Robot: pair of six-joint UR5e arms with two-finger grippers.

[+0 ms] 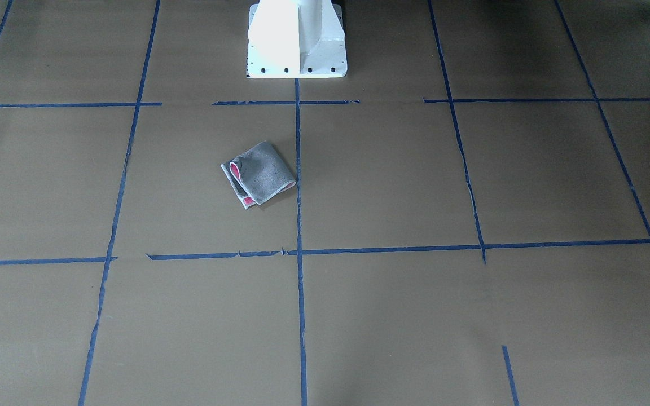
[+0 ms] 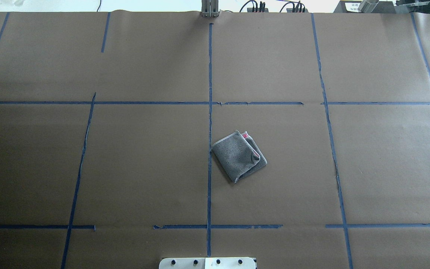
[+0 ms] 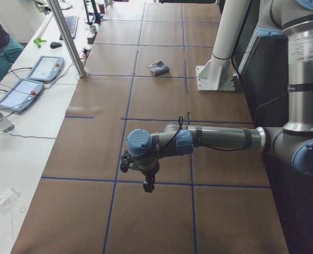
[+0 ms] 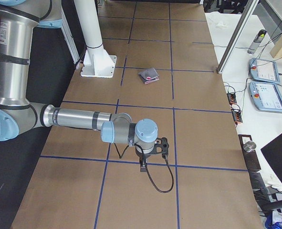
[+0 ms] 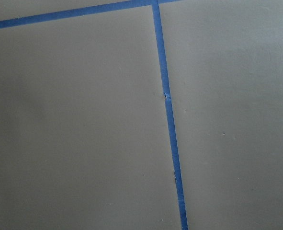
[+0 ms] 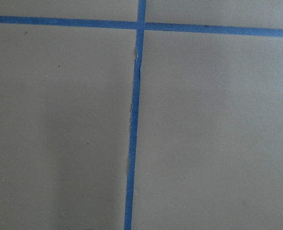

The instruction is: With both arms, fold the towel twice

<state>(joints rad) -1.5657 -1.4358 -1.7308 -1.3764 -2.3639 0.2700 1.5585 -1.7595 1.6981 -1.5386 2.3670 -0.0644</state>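
Note:
The towel (image 1: 260, 173) lies folded into a small square near the table's middle, grey face up with pink showing at its open edges. It also shows in the overhead view (image 2: 238, 160) and both side views (image 3: 158, 67) (image 4: 149, 75). Nothing touches it. The left arm (image 3: 209, 138) reaches over the table's left end, its gripper (image 3: 148, 185) pointing down, far from the towel. The right arm (image 4: 83, 118) reaches over the right end, its gripper (image 4: 143, 167) pointing down. I cannot tell whether either gripper is open or shut. Both wrist views show only paper and tape.
Brown paper with a blue tape grid (image 2: 209, 112) covers the table. The white pedestal (image 1: 297, 39) stands at the robot's edge. Metal posts (image 3: 66, 37) (image 4: 236, 36) and touch pendants (image 3: 45, 67) (image 4: 264, 70) stand on the operators' side. An operator (image 3: 0, 42) is at the far left.

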